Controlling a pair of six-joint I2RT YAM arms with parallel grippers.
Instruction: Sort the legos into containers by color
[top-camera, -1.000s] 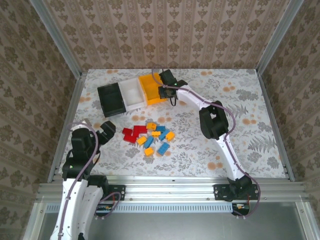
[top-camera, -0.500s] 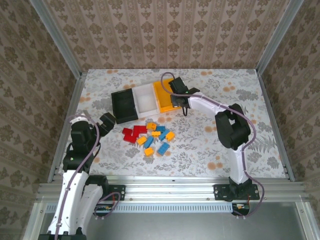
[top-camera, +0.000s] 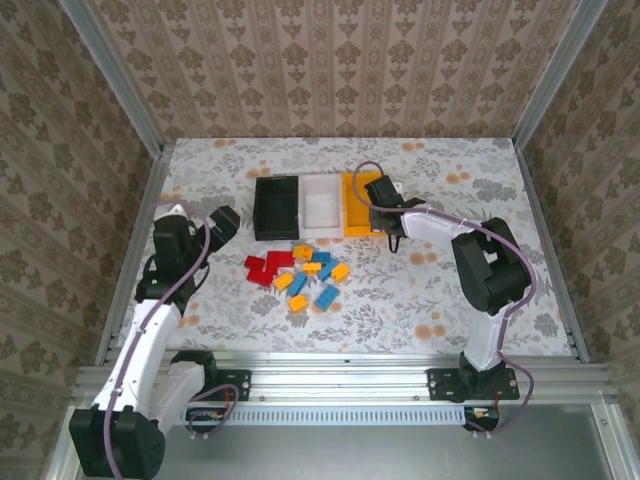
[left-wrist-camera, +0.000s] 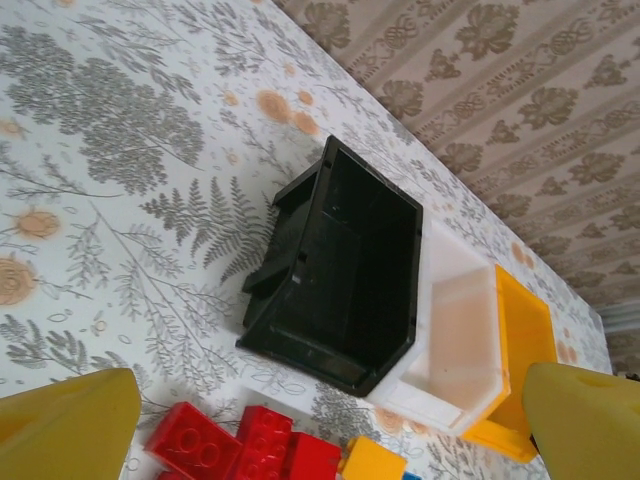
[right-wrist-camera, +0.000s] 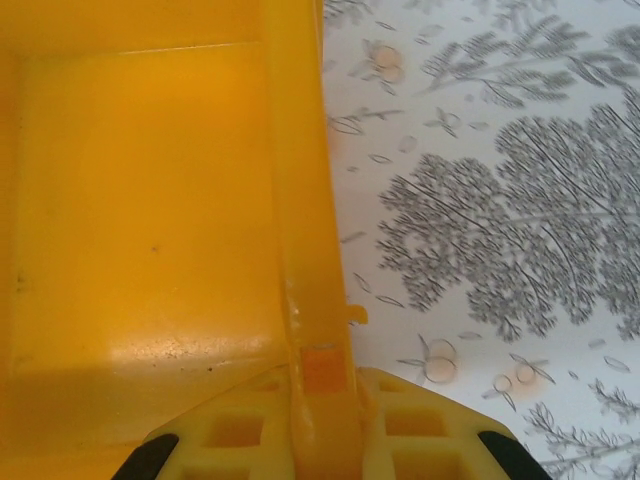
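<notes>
- While the left gripper (top-camera: 222, 224) is at 9 o'clock from the black bin (top-camera: 277, 208), its yellow fingers (left-wrist-camera: 70, 415) are spread wide and hold nothing.
- Black bin, white bin (top-camera: 320, 205) and orange-yellow bin (top-camera: 357, 208) stand in one row, wall against wall.
- The legos (top-camera: 300, 272) lie in a loose heap on the table (top-camera: 480, 180), at 6 o'clock from the white bin, with the red ones on the 9 o'clock side.
- The right gripper (top-camera: 383, 208) pinches the 3 o'clock wall of the orange-yellow bin.

Legos (top-camera: 298, 275) clustered near 3 adjoining bins (top-camera: 322, 190).
</notes>
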